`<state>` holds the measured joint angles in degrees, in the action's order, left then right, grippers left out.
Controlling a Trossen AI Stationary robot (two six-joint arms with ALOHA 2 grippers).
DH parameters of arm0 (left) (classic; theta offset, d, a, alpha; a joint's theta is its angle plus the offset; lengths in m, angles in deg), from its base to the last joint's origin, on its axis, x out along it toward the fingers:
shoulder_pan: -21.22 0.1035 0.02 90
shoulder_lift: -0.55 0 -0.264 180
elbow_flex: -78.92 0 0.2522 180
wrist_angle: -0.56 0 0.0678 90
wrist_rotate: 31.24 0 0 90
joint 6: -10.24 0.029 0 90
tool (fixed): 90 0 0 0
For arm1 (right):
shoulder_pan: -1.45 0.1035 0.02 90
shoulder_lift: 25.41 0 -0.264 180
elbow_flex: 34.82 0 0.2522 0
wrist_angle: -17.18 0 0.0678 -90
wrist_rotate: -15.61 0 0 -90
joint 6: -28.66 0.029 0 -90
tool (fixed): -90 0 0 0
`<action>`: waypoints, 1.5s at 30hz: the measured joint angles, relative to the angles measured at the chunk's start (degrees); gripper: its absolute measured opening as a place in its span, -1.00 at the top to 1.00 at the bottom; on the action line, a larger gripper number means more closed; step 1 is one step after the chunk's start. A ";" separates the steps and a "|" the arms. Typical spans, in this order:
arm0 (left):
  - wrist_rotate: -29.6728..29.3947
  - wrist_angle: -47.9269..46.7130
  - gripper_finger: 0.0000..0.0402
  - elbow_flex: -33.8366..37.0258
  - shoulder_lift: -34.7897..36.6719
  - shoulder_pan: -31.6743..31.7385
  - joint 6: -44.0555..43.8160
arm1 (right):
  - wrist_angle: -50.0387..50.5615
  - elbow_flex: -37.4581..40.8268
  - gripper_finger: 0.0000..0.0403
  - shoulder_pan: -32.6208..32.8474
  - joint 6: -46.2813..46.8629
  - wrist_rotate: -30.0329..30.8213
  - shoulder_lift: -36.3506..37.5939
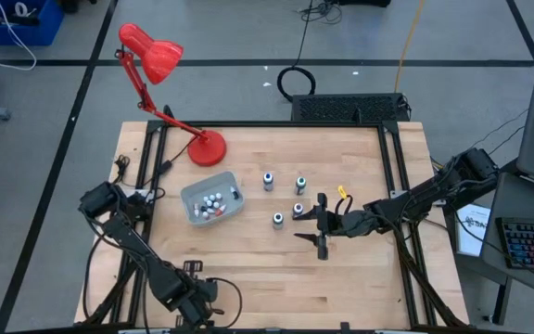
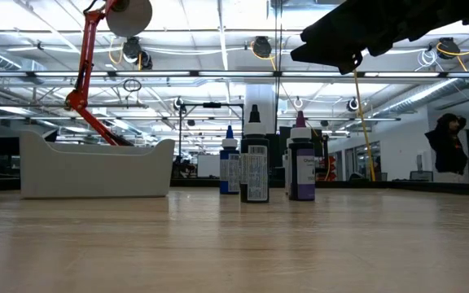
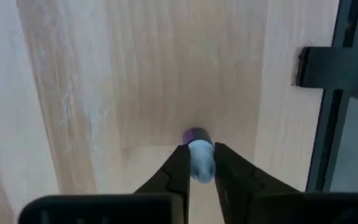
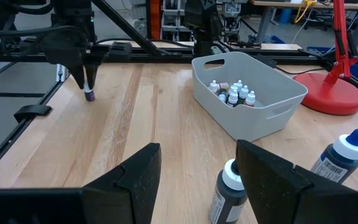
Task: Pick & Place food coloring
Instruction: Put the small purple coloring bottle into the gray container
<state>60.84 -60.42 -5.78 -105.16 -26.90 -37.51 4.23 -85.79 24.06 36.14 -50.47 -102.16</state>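
Observation:
Several tiny food coloring bottles [image 4: 234,93] lie in the translucent grey tray [image 1: 196,213], which also shows in the right wrist view [image 4: 272,102] and low view [image 2: 96,167]. Larger white-capped bottles [image 1: 278,219] stand upright on the table right of the tray. My left gripper [image 3: 200,153], near the table's near-left corner [image 1: 197,299], is shut on one small bottle with a white cap and purple body [image 3: 197,149]. My right gripper [image 4: 197,180] hovers open at mid-table [image 1: 322,225], just right of a dark bottle [image 4: 227,193]. My left gripper pinches the small bottle's white cap end [image 3: 199,163] between its two fingers, coming from above and pointing down. The purple body [image 4: 90,95] hangs upright below the fingertips, close over the table; I cannot tell whether it touches the wood.
A red desk lamp [image 1: 207,147] stands at the far left of the table, behind the tray. A blue bottle [image 4: 345,155] stands near my right gripper. Black frame rails [image 3: 334,106] run along the table's edges. Bare wood lies between the left gripper and the tray.

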 joint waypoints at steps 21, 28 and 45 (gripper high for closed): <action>-25.33 -36.89 0.75 -16.01 15.82 19.67 23.37 | -0.02 0.00 0.03 0.00 0.45 -0.15 0.00; -17.61 -23.27 0.75 -0.69 27.72 34.25 34.63 | 0.00 0.00 0.03 0.00 0.44 -0.16 0.00; 0.35 -6.38 0.75 24.68 31.19 55.09 42.78 | 0.00 0.00 0.03 0.00 0.22 -0.17 0.00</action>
<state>61.19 -66.81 18.90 -73.97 28.19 5.27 4.23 -85.79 24.06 36.36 -50.64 -102.16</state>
